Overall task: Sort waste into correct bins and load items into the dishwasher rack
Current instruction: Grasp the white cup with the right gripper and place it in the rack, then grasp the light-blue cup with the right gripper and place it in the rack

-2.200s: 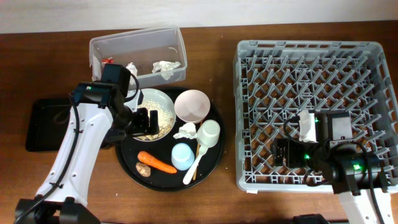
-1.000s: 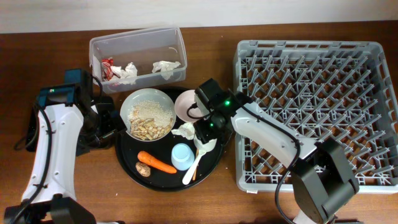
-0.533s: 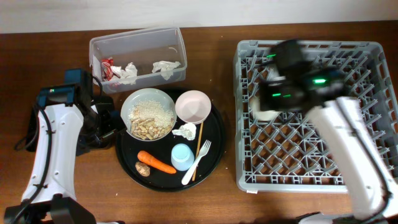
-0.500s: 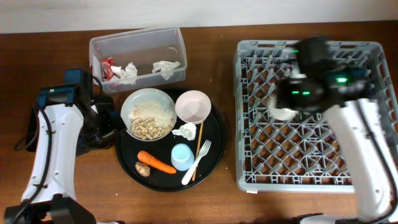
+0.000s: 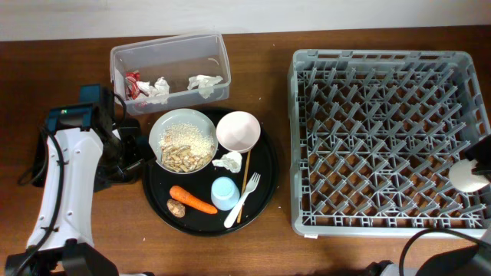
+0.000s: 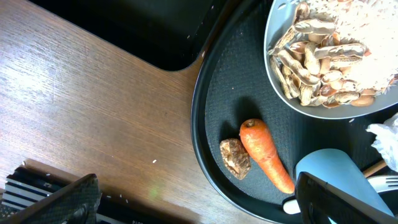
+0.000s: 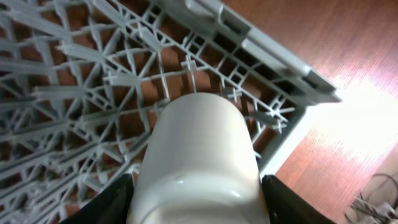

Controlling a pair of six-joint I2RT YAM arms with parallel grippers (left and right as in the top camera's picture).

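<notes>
My right gripper (image 7: 198, 202) is shut on a white cup (image 7: 199, 143) and holds it over the right edge of the grey dishwasher rack (image 7: 74, 81). From overhead the cup (image 5: 463, 175) is at the rack's (image 5: 387, 138) right rim. My left gripper (image 6: 199, 208) is open and empty above the wood beside the black round tray (image 6: 208, 155); from overhead it (image 5: 132, 153) is left of the tray (image 5: 265, 180). On the tray are a bowl of rice and peanuts (image 5: 182, 140), a white bowl (image 5: 237, 131), a crumpled tissue (image 5: 228, 161), a blue cup (image 5: 223, 192), a carrot (image 5: 193, 200), a brown lump (image 5: 177, 208) and a fork (image 5: 242, 201).
A clear bin (image 5: 170, 67) with wrappers and tissues stands behind the tray. A black bin (image 5: 46, 146) lies at the far left, partly under my left arm. A chopstick (image 5: 245, 180) lies on the tray beside the fork.
My right arm lifted the white cup off the tray and carried it across the rack to its right edge. My left arm pulled back from the rice bowl, then stayed still.
</notes>
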